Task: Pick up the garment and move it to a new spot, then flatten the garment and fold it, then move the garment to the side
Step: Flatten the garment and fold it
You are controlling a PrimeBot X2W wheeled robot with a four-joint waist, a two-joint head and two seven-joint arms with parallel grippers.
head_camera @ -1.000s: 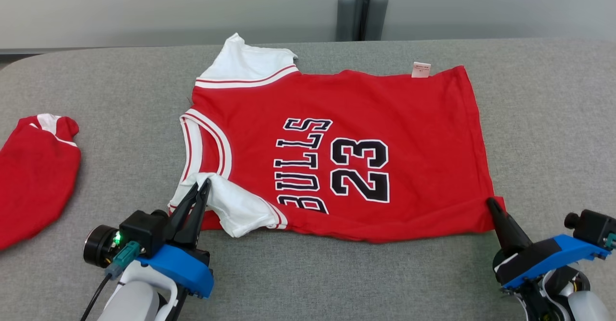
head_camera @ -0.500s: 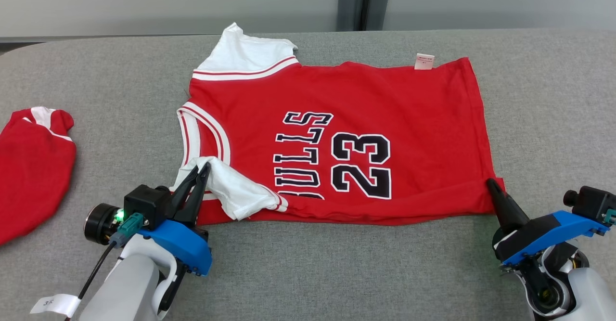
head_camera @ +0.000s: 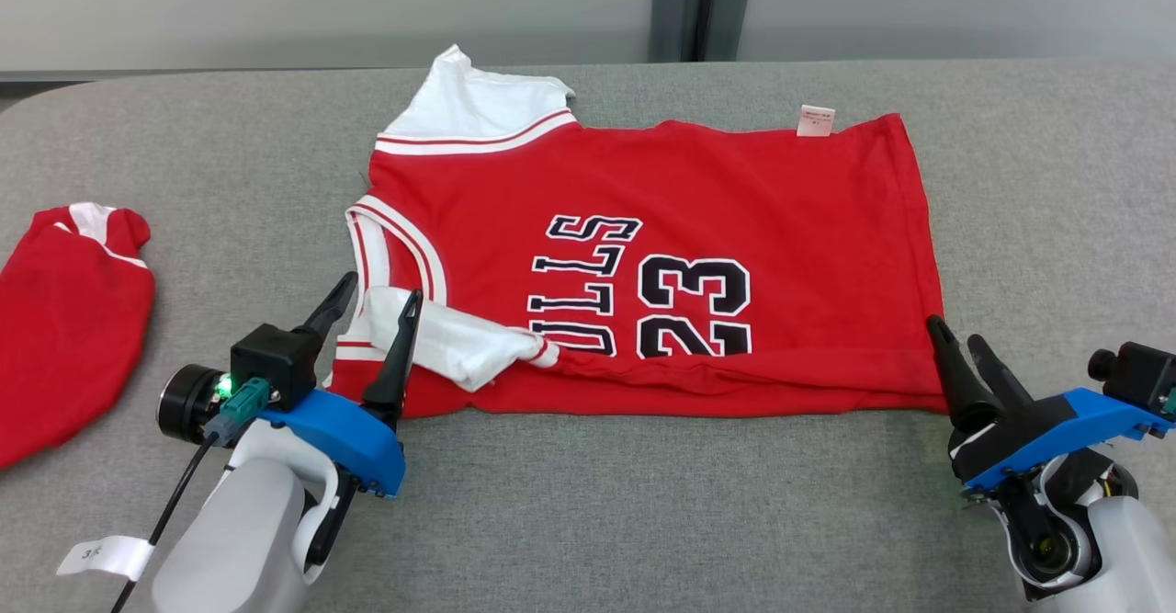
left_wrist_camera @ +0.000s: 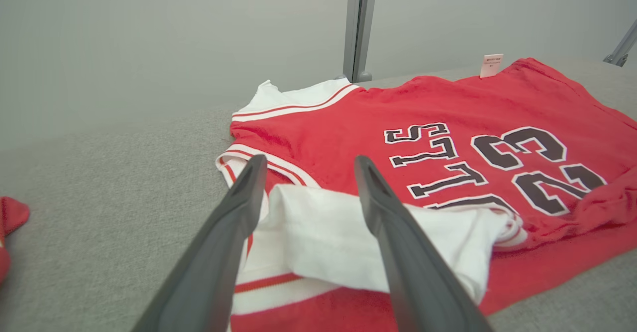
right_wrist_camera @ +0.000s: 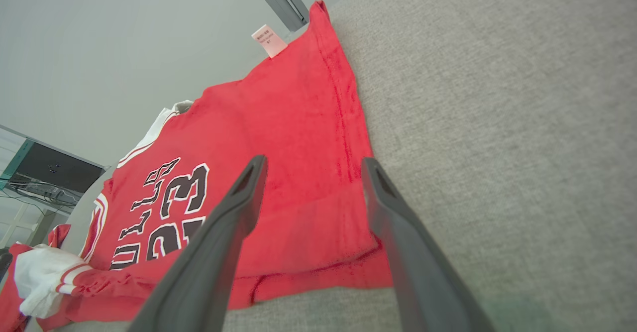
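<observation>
Across the middle of the head view, a red garment is spread flat on the grey bench, with its neck opening turned to the left of the frame and its hem to the right. Black lettering and the number 23 are printed on it, and the lowest letters are cut off by a strip of red cloth doubled over along the lower edge. A small tag is seen at the upper edge, toward the right. A far white sleeve is laid out at the upper left corner, while a near white sleeve is folded onto the red cloth at the lower left corner. The left tool is placed at that corner with its two fingers spread wide and nothing clamped; in the left wrist view they are seen lying over the near white sleeve, one to each side of its edge. The right tool is held at the lower right corner of the garment, its fingers likewise parted and gripping nothing; in the right wrist view the hem corner is seen between them. A second red cloth is bunched at the left edge of the frame, well apart from the garment.
</observation>
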